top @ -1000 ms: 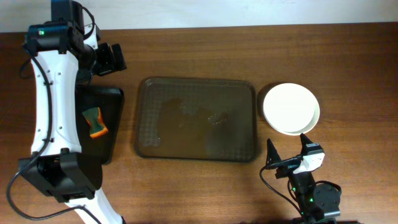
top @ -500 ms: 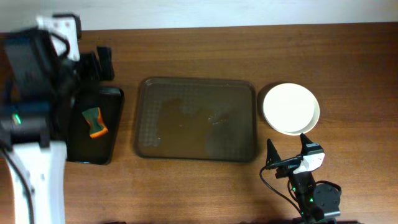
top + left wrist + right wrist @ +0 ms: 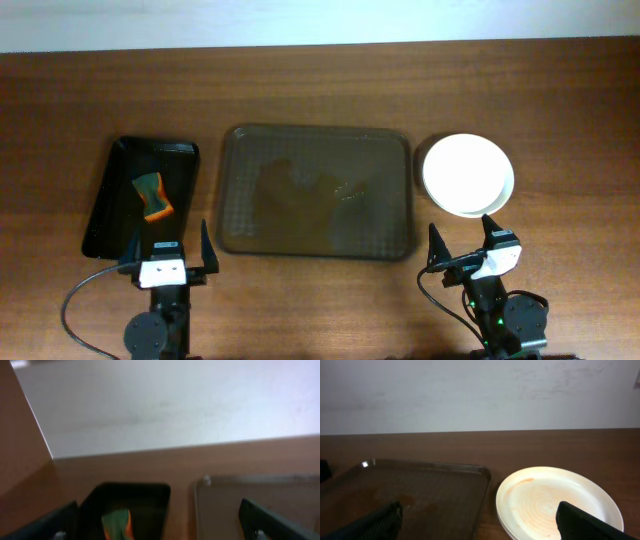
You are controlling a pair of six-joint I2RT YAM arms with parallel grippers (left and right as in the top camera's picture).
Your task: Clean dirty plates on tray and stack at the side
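While both arms sit folded low at the near edge of the wooden table (image 3: 320, 80), nothing is in either claw. The left gripper (image 3: 167, 243) has its two dark fingers (image 3: 206, 250) spread wide and empty, just in front of the near end of a narrow glossy black tray (image 3: 120, 215). A green-and-orange sponge (image 3: 152, 196) lies inside that tray, roughly in its middle. The right gripper (image 3: 461, 232) is likewise spread wide with nothing between its fingers (image 3: 434, 250), pointing toward the plates (image 3: 467, 174). These are stacked on the bare table just beside the right rim of the large brown-grey tray (image 3: 232, 190), close to it but not on it. From above, a second rim peeks out under the top plate on the right side, so it is a stack, though I cannot tell how many are in it. From the right wrist camera, the top plate (image 3: 560, 502) shows a faint orange tint near its middle and its left edge. The big tray holds no plates, and its textured base carries irregular glossy, wet-looking patches across the middle. A pale wall (image 3: 470, 390) runs behind the table's far edge.
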